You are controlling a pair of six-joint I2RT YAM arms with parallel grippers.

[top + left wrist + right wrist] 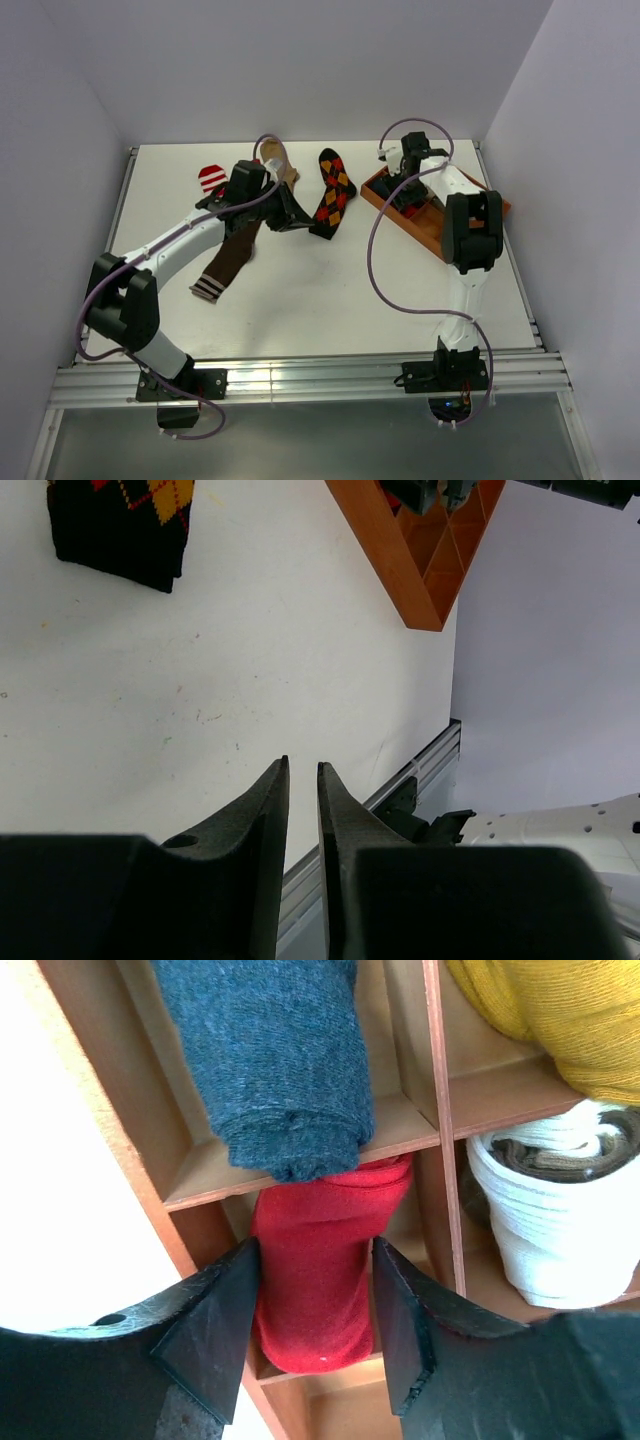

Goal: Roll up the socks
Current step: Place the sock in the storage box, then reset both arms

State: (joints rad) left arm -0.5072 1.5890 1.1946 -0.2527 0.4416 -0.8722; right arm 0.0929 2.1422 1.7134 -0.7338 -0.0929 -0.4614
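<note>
My left end effector (302,765), fingers nearly together on nothing, hangs over the tabletop (200,680), with the brown sock (228,262) and argyle sock (333,195) lying unrolled nearby. Farther off, my right end effector (315,1250) stands apart around the rolled red sock (315,1300) in the tray (195,1188). A snagging finger could drag it out and unroll it.

Lab test cell: white table (330,300) boxed by plain walls (300,60).
</note>
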